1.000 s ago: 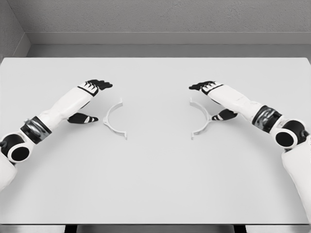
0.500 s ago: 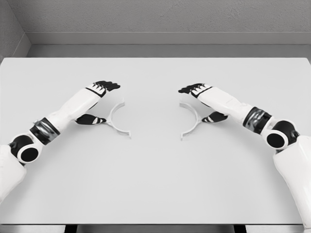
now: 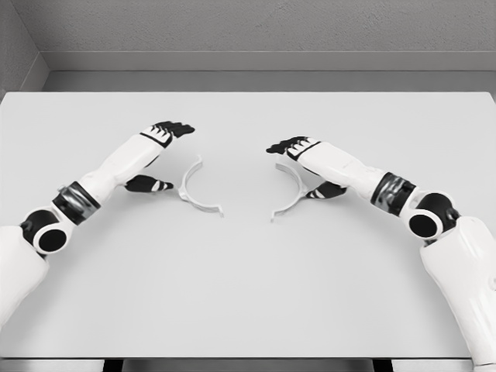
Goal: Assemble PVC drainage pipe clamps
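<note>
Left hand (image 3: 159,155) spread wide around left clamp half (image 3: 198,188); right hand (image 3: 304,164) likewise wide around right clamp half (image 3: 288,191). Halves lie mid-table (image 3: 248,294), apart, open sides facing (contact unclear).

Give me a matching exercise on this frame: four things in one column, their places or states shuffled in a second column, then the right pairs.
1. left clamp half
2. right clamp half
3. left hand
4. table

A. opens toward the picture's left
B. bears both halves
C. opens toward the picture's right
D. spread beside a half's curved back, left of the middle

Pairs: 1-C, 2-A, 3-D, 4-B
</note>
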Controlling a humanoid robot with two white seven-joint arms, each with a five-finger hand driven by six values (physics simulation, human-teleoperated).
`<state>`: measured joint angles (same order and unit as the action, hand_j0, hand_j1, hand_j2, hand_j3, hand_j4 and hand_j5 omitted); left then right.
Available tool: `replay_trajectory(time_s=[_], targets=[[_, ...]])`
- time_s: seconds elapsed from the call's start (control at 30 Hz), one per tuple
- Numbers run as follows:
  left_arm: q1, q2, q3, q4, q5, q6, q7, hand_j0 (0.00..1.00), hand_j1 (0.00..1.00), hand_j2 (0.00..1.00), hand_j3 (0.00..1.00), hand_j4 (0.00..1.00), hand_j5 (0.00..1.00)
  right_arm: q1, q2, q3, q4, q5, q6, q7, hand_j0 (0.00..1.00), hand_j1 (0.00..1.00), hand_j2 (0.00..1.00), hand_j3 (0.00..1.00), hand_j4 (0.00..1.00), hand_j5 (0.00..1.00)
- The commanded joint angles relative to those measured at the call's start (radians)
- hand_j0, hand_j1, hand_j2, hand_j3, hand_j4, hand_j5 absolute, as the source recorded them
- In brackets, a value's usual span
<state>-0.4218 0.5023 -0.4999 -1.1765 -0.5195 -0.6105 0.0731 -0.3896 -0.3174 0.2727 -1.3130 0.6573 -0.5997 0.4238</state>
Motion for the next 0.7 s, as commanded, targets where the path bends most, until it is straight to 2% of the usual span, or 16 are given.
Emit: replay_trajectory(time_s=[0.0,0.27,0.67], targets=[[-0.003,0.001,-0.003,0.018,0.006,0.0,0.001,1.0,1.0,1.0,1.0,1.0,1.0,0.0,0.006,0.003,-0.005,-0.007,0.005,0.0,1.0,1.0,1.0,1.0,1.0,1.0],[-0.04,-0.033,-0.011,0.057,0.006,0.0,0.001,1.0,1.0,1.0,1.0,1.0,1.0,-0.021,0.029,0.02,0.001,0.005,0.02,0.0,1.0,1.0,1.0,1.0,1.0,1.0],[-0.041,-0.056,-0.023,0.063,0.004,0.0,0.001,1.0,1.0,1.0,1.0,1.0,1.0,-0.035,0.047,0.04,0.006,0.008,0.034,0.0,1.0,1.0,1.0,1.0,1.0,1.0]])
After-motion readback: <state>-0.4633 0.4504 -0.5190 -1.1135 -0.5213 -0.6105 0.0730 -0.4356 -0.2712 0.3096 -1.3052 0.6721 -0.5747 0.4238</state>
